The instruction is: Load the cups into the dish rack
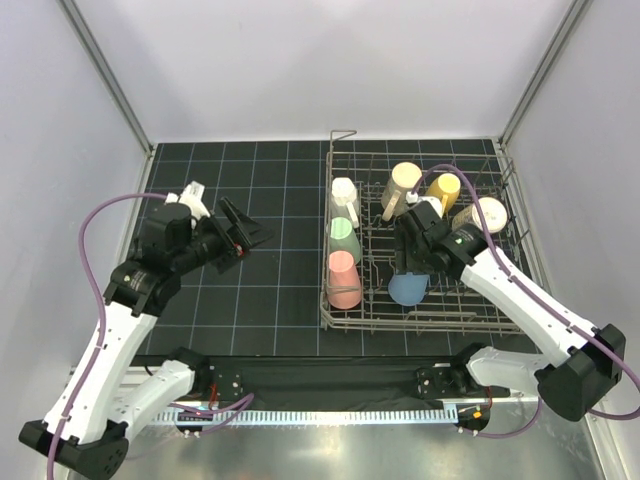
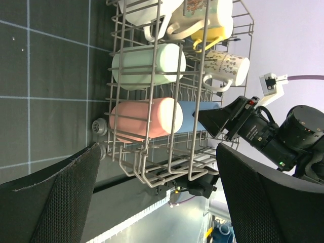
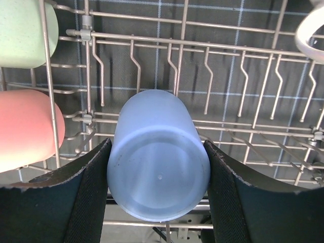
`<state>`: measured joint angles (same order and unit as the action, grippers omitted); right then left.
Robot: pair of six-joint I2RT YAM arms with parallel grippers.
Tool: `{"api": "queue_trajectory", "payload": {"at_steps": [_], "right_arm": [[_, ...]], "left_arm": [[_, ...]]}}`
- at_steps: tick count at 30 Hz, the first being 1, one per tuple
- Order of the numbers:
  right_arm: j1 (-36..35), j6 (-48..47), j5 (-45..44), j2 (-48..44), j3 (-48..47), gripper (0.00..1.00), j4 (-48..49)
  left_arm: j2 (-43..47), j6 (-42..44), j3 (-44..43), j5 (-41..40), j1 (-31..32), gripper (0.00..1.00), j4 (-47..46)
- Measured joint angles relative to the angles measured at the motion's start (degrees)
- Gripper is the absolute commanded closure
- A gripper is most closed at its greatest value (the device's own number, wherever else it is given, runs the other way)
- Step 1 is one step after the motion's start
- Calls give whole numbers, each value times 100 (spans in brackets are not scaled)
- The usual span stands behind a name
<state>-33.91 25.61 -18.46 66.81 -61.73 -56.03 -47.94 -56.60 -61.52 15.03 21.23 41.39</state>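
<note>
The grey wire dish rack [image 1: 327, 300] stands on the right of the black mat. In it lie a white cup [image 1: 344, 195], a pale green cup [image 1: 345, 240], a pink cup [image 1: 343, 280], a cream mug [image 1: 401, 187], a yellow mug [image 1: 442, 190] and a patterned white mug [image 1: 482, 215]. My right gripper [image 1: 410, 262] is shut on the blue cup [image 3: 158, 172], base towards the wrist camera, over the rack's tines [image 3: 136, 61] at its front middle. My left gripper [image 1: 245, 240] is open and empty, left of the rack, facing it [image 2: 152, 174].
The black gridded mat [image 1: 260, 300] lies bare between my left gripper and the rack. White walls and metal frame posts [image 1: 105, 70] close in the back and sides. A black strip [image 1: 320, 380] runs along the near table edge.
</note>
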Motion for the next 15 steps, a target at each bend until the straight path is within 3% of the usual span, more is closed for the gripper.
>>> {"api": "queue_trajectory", "payload": {"at_steps": [5,8,11,12,15], "right_arm": [[-24,-2,22,57,195,79,177],[-26,-2,55,63,278,67,256],[-39,-2,66,59,306,47,339],[-46,-2,70,55,319,35,363],[-52,9,111,17,323,16,374]], "left_arm": [[-177,28,-127,2,0,9,225],[-289,57,-199,4,0,9,341],[-328,74,-201,39,0,9,396],[-334,74,-201,52,0,9,409],[-402,101,-201,168,0,9,457]]}}
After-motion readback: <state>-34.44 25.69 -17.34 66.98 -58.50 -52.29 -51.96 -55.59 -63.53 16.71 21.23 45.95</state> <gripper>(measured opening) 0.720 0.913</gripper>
